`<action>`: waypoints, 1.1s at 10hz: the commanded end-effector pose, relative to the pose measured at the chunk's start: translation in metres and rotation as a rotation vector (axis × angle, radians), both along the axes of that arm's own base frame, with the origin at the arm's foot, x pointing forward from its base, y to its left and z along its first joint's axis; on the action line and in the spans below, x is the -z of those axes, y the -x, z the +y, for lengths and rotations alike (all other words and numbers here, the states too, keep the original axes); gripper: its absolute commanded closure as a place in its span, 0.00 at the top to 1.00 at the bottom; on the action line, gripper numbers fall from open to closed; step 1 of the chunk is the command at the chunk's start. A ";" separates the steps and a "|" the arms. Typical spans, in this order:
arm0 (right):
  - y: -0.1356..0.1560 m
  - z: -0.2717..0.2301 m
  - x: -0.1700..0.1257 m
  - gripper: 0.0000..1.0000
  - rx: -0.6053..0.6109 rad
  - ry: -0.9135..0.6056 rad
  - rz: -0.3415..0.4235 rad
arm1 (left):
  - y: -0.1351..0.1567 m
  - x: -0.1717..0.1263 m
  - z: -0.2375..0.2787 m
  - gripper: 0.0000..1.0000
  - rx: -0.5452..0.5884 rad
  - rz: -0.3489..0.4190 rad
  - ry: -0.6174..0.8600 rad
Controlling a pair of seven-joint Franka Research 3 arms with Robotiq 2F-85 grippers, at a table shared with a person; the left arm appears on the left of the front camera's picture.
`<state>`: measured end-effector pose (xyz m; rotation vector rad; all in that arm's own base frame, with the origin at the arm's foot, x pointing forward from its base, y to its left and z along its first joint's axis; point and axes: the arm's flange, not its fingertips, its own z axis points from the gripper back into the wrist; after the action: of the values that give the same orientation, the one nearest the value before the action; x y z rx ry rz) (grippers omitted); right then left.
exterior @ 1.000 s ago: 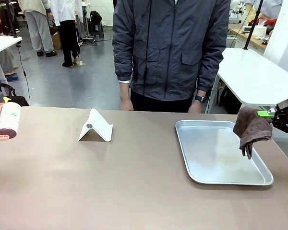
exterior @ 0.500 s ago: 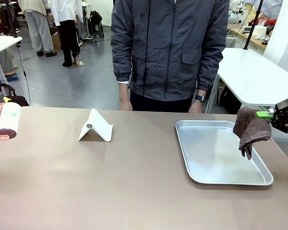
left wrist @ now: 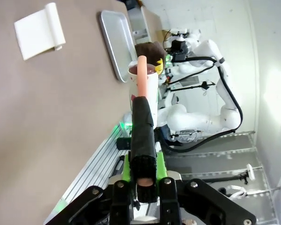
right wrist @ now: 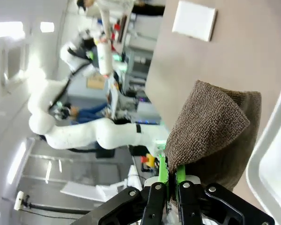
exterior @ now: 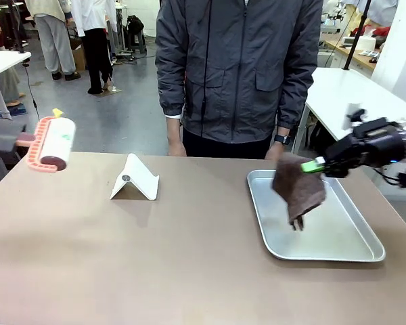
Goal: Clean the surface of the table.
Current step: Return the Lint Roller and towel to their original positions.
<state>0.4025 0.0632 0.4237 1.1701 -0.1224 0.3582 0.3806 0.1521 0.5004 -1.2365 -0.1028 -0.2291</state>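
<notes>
Beyond your right gripper [exterior: 318,164] you see a white-topped table [exterior: 355,108]. Farther back there is a grey floor [exterior: 101,115] and a cluttered workbench [exterior: 355,51].

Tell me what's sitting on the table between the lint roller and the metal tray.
A folded white stand sits on the table between the lint roller, held up by the left gripper, and the metal tray. The front view shows it.

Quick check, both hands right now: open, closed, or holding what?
Left hand: closed on the lint roller handle, lifted above the table.
Right hand: closed on the brown cloth, hanging over the metal tray.
</notes>
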 end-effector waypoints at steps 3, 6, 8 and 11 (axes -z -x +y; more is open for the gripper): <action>-0.054 0.090 0.024 0.07 0.019 0.010 -0.074 | -0.062 -0.026 -0.070 0.22 0.099 0.095 -0.186; -0.081 0.128 0.048 0.07 0.227 -0.068 -0.032 | -0.112 -0.034 -0.135 0.22 0.067 0.181 -0.366; -0.086 0.137 0.067 0.07 0.205 -0.085 0.033 | -0.146 -0.028 -0.178 0.22 0.025 0.223 -0.470; -0.084 0.131 0.084 0.07 0.162 -0.009 0.098 | -0.180 -0.011 -0.221 0.22 -0.036 0.272 -0.522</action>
<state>0.4844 0.1950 0.3389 1.1999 -0.1699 0.1443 0.5526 -0.0653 0.5081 -0.7560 0.1472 -0.0756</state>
